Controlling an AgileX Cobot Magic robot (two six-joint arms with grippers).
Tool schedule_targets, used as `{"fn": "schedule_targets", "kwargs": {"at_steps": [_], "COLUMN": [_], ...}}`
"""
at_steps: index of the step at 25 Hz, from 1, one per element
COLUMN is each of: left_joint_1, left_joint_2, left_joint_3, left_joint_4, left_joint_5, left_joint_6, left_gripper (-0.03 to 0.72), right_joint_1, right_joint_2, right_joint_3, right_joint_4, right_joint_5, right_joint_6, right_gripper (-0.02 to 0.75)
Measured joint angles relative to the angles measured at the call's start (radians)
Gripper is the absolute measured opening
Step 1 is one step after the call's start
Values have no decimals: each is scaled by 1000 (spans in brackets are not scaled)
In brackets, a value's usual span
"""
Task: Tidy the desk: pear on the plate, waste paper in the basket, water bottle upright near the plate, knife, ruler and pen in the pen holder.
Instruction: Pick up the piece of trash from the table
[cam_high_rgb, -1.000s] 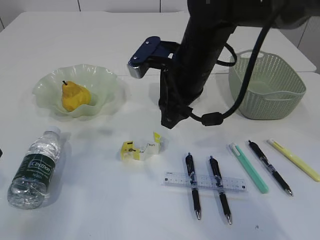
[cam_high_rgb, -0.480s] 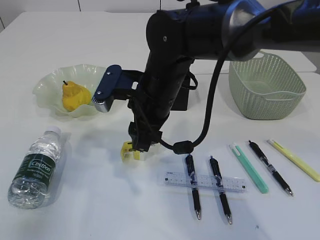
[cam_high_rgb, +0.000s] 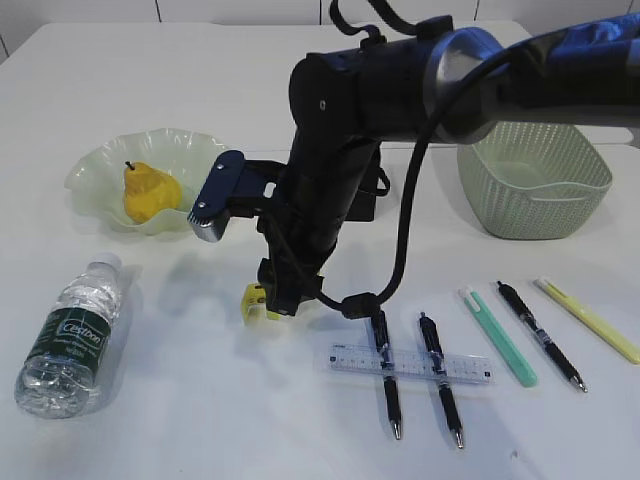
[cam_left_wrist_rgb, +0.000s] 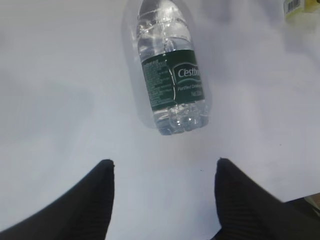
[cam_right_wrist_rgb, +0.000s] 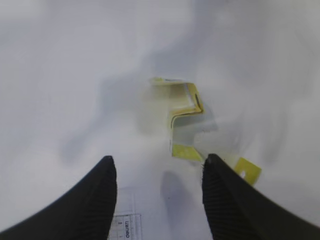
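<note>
A yellow pear (cam_high_rgb: 150, 192) sits in the pale green plate (cam_high_rgb: 100, 160). The water bottle (cam_high_rgb: 72, 335) lies on its side at the front left; the left wrist view shows the water bottle (cam_left_wrist_rgb: 172, 75) ahead of my open, empty left gripper (cam_left_wrist_rgb: 165, 161). My right gripper (cam_high_rgb: 281, 300) hangs low over the folded yellow-white waste paper (cam_high_rgb: 256, 300). From the wrist, the right gripper (cam_right_wrist_rgb: 159, 159) is open, with the paper (cam_right_wrist_rgb: 182, 120) just ahead and beside its right finger. The ruler (cam_high_rgb: 410, 365) lies under two black pens (cam_high_rgb: 388, 370). The green knife (cam_high_rgb: 497, 335) lies right of them.
The green basket (cam_high_rgb: 530, 170) stands at the back right. Another black pen (cam_high_rgb: 540, 335) and a yellow pen (cam_high_rgb: 590, 320) lie at the front right. A black block (cam_high_rgb: 366, 200) shows behind the right arm; I cannot tell whether it is the pen holder.
The right arm has swung left and come down from above the table's middle onto the waste paper, now covering most of it. The bottle, the pear and the pens have not moved.
</note>
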Motion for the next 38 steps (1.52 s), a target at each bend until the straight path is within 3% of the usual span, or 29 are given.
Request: {"fn": "schedule_targets", "kwargs": {"at_steps": [24, 29, 35, 38], "left_joint_1": [0, 0, 0, 0], "left_joint_2": [0, 0, 0, 0], "left_joint_3": [0, 0, 0, 0], "left_joint_4": [26, 26, 26, 26], "left_joint_5": [-6, -6, -6, -6], "left_joint_6": [0, 0, 0, 0], "left_gripper": [447, 447, 447, 447], "right_joint_1": [0, 0, 0, 0], "right_joint_2": [134, 136, 153, 153], "right_joint_3": [-86, -86, -86, -86], "right_joint_4": [12, 12, 10, 10], "right_joint_5": [-6, -17, -17, -19], "right_joint_6": [0, 0, 0, 0], "right_gripper": [403, 311, 261, 177]}}
